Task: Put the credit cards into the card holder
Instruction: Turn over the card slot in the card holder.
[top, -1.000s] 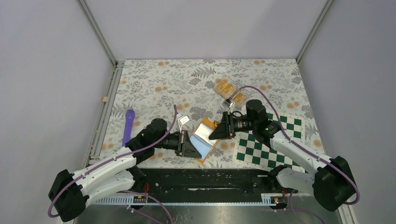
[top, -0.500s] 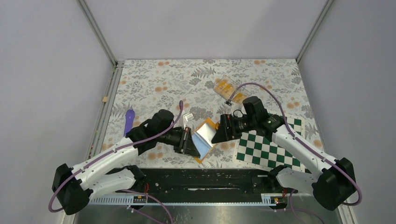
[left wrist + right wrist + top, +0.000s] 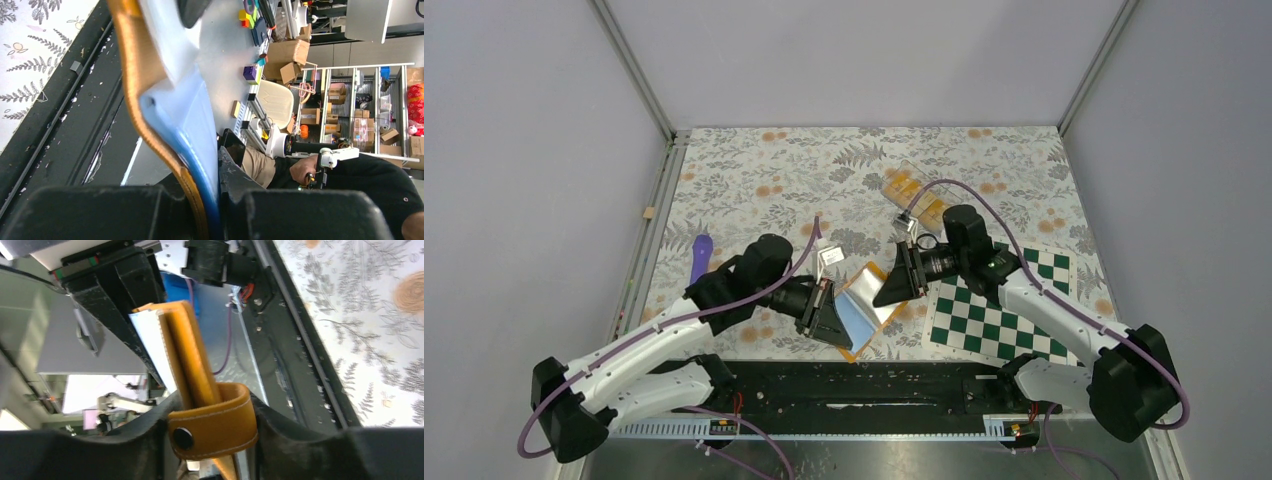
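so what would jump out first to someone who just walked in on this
The open orange card holder, held up between the two arms near the table's front middle. The left gripper is clamped on one edge, and the holder's studded strap sits in the right gripper. After that comes the green-and-white chequered board at front right, with the clear box of orange-yellow cards farther back.

Bright, even overhead light, faint shadows; top view sharp; the card holder looms soft-focused in wrist views
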You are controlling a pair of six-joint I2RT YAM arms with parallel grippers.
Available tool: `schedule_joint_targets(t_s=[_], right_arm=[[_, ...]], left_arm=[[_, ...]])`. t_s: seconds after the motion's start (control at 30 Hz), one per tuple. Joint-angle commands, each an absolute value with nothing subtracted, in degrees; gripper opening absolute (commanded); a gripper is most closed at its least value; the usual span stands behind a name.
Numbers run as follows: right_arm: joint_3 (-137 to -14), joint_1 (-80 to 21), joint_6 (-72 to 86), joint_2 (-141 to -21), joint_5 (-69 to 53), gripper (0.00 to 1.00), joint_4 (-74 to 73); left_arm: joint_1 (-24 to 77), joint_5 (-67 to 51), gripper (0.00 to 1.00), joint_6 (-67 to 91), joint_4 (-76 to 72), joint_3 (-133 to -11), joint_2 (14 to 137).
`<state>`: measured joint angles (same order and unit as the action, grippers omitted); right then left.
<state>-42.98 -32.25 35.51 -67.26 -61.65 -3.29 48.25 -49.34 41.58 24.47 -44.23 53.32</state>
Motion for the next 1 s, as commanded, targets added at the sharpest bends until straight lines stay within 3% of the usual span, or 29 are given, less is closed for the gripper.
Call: schedule_joint_targets(t_s=[0.0, 0.2, 0.43, 0.97], right_arm=[[-38.7, -32.07, 50.57, -66.65, -69.08, 0.39, 20.4], [-33.74, -31.98, 67.32, -68.41, -72.23, 0.0, 44.38], [-33.71, -31.9, 98.44, -73.86, -72.34, 0.0, 84.23], [-36.53, -31.9, 98.87, -65.08, -76.73, 0.0, 77.54]], left_arm=[[48.82, -54.16, 0.0, 41.5, 17.77, -46.57, 50.67], [48.86, -55.27, 0.0, 43.08, 13.01, -45.83, 48.11], [48.82, -54.1, 0.0, 42.53, 11.85, -42.61, 46.6], [46.73, -33.98, 0.0, 35.8, 19.72, -42.11, 53.56]])
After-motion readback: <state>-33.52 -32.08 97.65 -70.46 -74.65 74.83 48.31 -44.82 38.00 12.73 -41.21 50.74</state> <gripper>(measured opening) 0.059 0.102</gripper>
